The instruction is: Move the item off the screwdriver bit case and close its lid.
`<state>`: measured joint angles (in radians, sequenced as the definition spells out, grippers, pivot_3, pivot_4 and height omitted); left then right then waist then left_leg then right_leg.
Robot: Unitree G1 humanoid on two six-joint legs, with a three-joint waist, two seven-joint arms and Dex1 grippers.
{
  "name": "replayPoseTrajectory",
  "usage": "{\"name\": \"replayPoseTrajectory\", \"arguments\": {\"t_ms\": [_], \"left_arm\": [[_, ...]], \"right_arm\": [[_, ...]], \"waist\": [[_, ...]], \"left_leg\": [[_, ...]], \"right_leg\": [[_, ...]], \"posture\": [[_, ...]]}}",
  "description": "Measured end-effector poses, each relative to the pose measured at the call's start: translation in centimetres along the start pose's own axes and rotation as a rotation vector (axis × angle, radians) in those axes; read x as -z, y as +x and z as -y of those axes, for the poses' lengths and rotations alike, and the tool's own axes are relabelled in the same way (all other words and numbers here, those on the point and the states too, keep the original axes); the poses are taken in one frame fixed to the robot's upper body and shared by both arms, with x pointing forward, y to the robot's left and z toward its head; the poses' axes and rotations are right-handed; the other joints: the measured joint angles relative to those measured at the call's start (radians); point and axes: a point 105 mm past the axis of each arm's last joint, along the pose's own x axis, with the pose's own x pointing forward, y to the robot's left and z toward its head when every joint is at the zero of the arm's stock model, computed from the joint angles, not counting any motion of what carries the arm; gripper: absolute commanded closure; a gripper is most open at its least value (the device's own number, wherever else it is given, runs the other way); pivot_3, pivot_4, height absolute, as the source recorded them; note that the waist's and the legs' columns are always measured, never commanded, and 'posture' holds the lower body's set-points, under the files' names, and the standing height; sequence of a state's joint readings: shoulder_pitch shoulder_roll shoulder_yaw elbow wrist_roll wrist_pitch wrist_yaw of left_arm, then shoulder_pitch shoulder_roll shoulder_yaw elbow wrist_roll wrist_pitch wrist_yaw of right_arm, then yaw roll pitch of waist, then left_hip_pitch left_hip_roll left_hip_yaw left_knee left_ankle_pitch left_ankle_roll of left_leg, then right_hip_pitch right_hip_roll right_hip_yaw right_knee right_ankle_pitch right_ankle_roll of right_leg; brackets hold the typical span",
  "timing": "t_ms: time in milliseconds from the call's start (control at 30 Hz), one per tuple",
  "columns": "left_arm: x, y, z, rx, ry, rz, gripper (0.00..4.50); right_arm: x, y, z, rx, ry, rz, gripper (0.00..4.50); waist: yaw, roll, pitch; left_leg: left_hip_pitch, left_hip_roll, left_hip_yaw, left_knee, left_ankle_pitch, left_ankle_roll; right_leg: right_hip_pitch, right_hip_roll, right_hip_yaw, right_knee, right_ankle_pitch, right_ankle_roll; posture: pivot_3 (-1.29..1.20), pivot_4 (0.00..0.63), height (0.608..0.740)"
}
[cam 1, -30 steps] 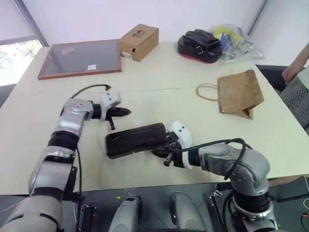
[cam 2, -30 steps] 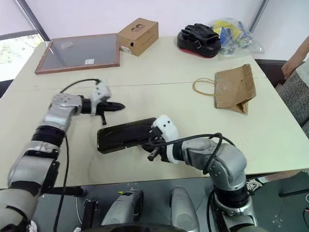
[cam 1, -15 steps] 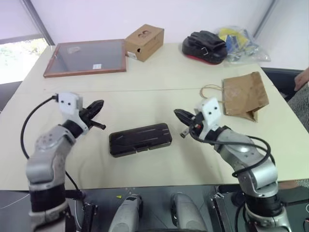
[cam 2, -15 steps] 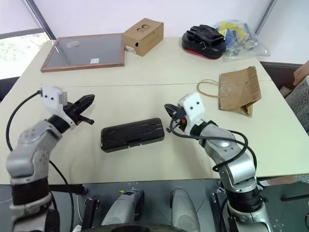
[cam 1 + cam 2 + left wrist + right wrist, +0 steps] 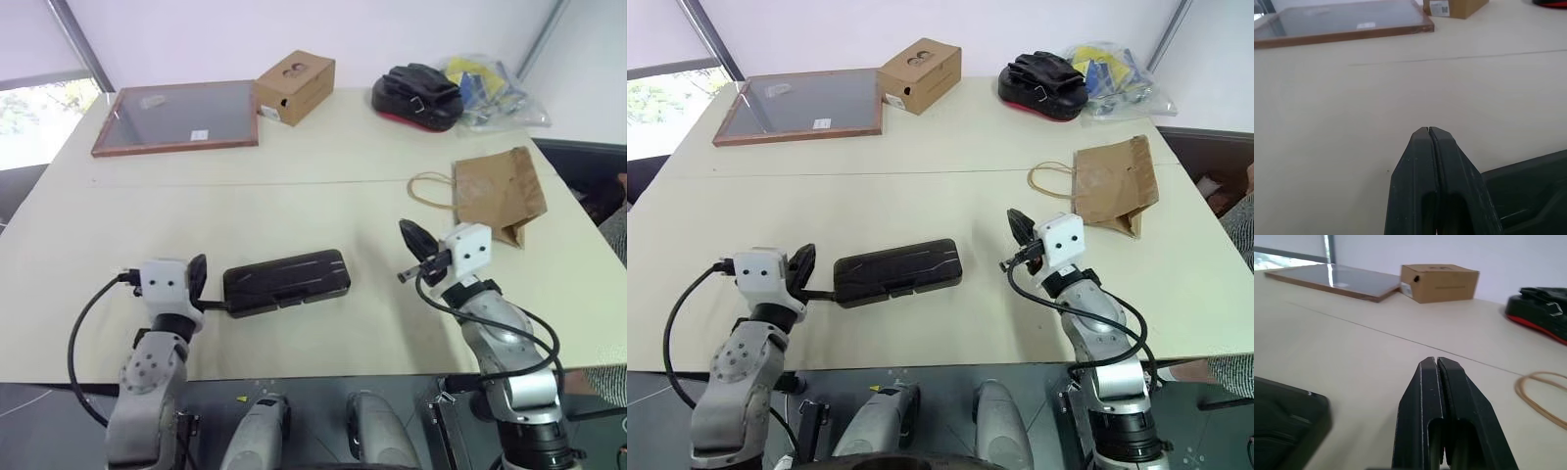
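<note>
The table is looking tidy. The paper bag is lying off on the right side, well apart from the bit case, which is sitting shut near the front edge, lid down flat. Left gripper is hanging just beside the case's left end, right gripper is hovering between case and bag, both pinched closed and empty. Only risk I'm seeing: the left one bumping the case, or a latch that isn't clicking.
</note>
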<state>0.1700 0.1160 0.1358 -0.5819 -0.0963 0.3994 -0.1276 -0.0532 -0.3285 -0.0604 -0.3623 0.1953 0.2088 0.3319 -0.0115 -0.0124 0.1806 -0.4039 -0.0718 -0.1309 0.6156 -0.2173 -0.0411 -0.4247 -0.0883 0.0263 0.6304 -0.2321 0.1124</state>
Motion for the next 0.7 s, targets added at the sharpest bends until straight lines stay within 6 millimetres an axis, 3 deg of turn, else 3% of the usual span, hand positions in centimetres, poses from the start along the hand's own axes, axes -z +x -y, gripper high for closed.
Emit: {"name": "replayPoseTrajectory", "arguments": {"t_ms": [233,700], "left_arm": [[0.7,-0.4,-0.1,-0.005,-0.004,0.009,4.5],[1.4,1.4,2.8,0.077,-0.06,0.02,4.5]], "right_arm": [[1.0,-0.6,0.0,0.031,0.009,-0.029,4.45],[-0.4,-0.6,1.8,0.083,-0.052,-0.017,4.45]], "waist": [[0.0,0.0,0.0],[0.0,0.0,0.0]], "left_leg": [[0.0,0.0,0.0,0.0,0.0,0.0],[0.0,0.0,0.0,0.0,0.0,0.0]], "right_leg": [[0.0,0.0,0.0,0.0,0.0,-0.001],[0.0,0.0,0.0,0.0,0.001,0.001]], "posture": [[0.0,0.15,0.74],[0.0,0.15,0.74]]}}
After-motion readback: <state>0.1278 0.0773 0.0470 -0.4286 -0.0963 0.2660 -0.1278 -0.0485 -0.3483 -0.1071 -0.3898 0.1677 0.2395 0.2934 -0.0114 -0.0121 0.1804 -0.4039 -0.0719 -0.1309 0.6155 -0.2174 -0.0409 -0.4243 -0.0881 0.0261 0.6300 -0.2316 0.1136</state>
